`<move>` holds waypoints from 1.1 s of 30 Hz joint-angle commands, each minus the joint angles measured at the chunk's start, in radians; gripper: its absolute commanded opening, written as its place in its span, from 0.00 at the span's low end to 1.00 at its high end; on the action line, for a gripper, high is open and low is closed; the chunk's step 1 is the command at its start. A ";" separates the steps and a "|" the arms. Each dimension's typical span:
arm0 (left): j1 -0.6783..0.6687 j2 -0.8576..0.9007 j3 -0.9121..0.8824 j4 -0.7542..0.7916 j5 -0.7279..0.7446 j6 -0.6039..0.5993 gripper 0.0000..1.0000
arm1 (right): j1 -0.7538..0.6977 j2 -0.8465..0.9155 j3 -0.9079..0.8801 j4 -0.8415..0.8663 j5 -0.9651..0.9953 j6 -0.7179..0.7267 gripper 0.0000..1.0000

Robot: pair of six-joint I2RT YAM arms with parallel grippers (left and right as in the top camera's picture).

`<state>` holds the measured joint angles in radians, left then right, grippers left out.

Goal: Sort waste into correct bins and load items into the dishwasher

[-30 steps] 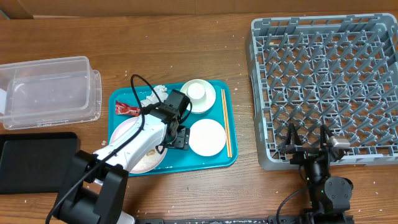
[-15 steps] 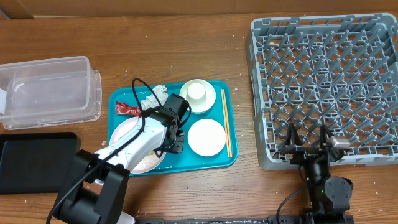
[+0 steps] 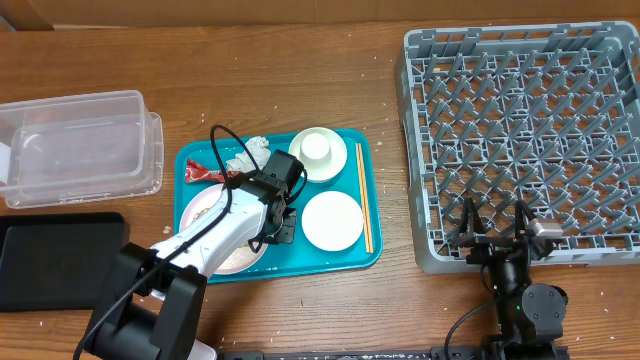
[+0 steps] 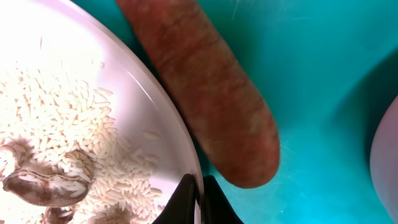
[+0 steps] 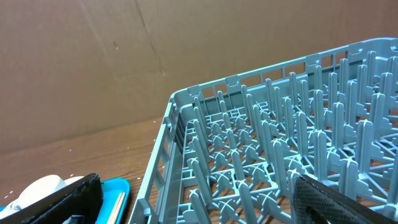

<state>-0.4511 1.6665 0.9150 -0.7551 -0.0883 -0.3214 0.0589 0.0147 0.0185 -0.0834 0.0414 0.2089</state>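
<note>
A pale pink plate (image 4: pixel 93 74) carrying beige rice scraps (image 4: pixel 62 137) fills the left of the left wrist view, and my left gripper (image 4: pixel 200 199) is shut on its right rim. A reddish-brown sausage-like stick (image 4: pixel 205 93) lies on the teal tray just beside that rim. From overhead, the left gripper (image 3: pixel 283 222) sits between this plate (image 3: pixel 205 215) and a small white plate (image 3: pixel 332 220). A bowl holding a cup (image 3: pixel 318 153), chopsticks (image 3: pixel 364 195), a red wrapper (image 3: pixel 205 174) and a tissue (image 3: pixel 248 152) share the tray. My right gripper (image 3: pixel 492 225) stands open at the dish rack's (image 3: pixel 520 130) front edge.
A clear tub (image 3: pixel 75 145) stands at the far left with a flat black tray (image 3: pixel 60 260) in front of it. The teal serving tray (image 3: pixel 270 265) sits mid-table. The right wrist view looks over the rack's pegs (image 5: pixel 280 143) toward a cardboard wall.
My left gripper's jaws have closed from wide open onto the plate's rim, settling slightly lower. The right arm has stayed still.
</note>
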 commanded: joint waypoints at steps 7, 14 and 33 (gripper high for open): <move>-0.006 -0.005 0.073 -0.072 0.037 0.000 0.04 | -0.002 -0.012 -0.010 0.003 0.008 -0.004 1.00; -0.027 -0.006 0.204 -0.235 0.027 -0.061 0.04 | -0.002 -0.012 -0.010 0.003 0.008 -0.004 1.00; -0.027 -0.006 0.327 -0.442 -0.072 -0.132 0.04 | -0.002 -0.012 -0.010 0.003 0.008 -0.004 1.00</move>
<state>-0.4717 1.6672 1.2163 -1.1839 -0.1249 -0.4374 0.0589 0.0147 0.0185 -0.0837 0.0414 0.2089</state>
